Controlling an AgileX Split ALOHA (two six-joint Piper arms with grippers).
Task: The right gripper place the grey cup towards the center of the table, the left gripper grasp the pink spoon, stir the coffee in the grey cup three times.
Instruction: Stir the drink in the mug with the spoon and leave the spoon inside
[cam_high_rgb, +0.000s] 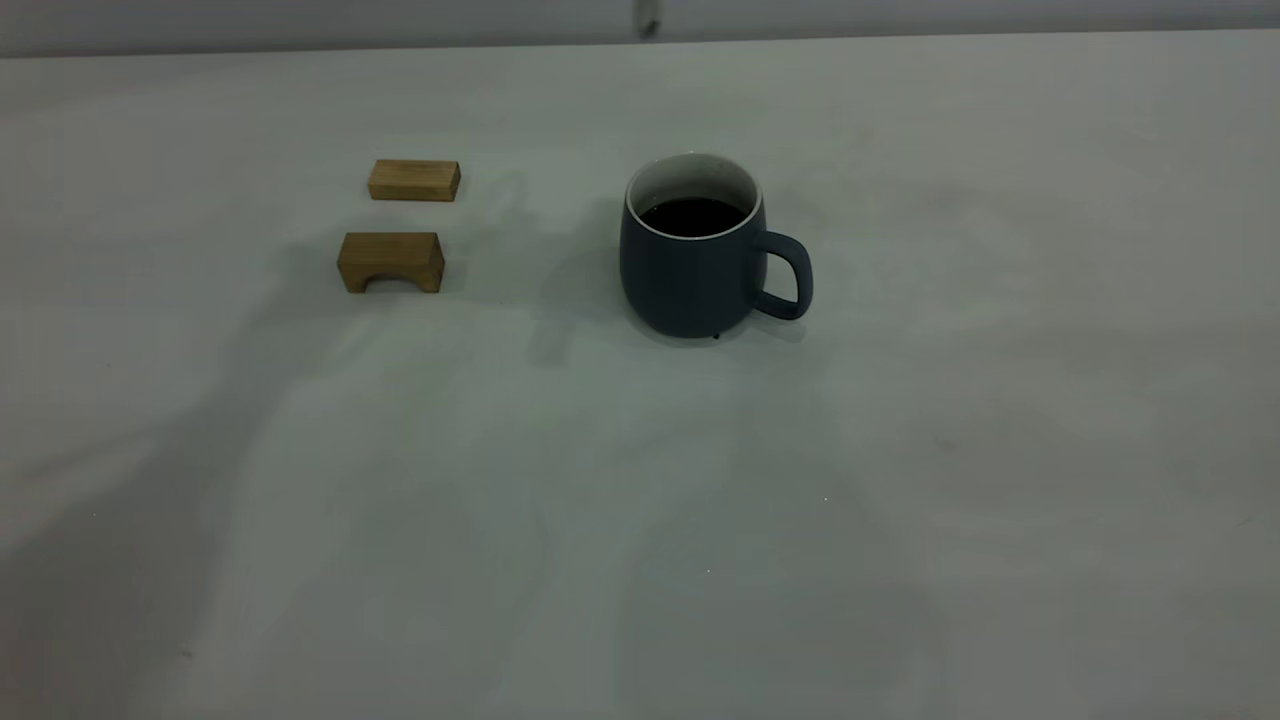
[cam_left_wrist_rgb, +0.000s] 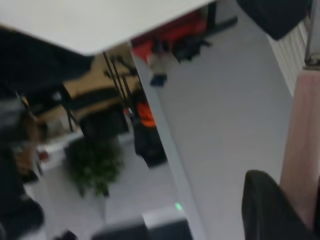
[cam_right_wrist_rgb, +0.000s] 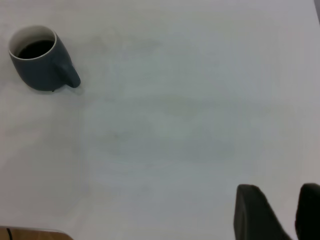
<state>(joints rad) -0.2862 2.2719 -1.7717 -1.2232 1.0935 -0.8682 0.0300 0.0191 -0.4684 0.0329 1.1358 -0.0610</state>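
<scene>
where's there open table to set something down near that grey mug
The table lies bare right of the grey cup, past its handle, and across the whole near side. Crowded: the left, where two wooden blocks stand close together.

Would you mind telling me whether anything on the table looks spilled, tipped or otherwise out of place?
Nothing looks spilled or tipped. The grey cup stands upright with the coffee level inside, and the two wooden blocks sit apart on the table. No spoon is visible there.
</scene>
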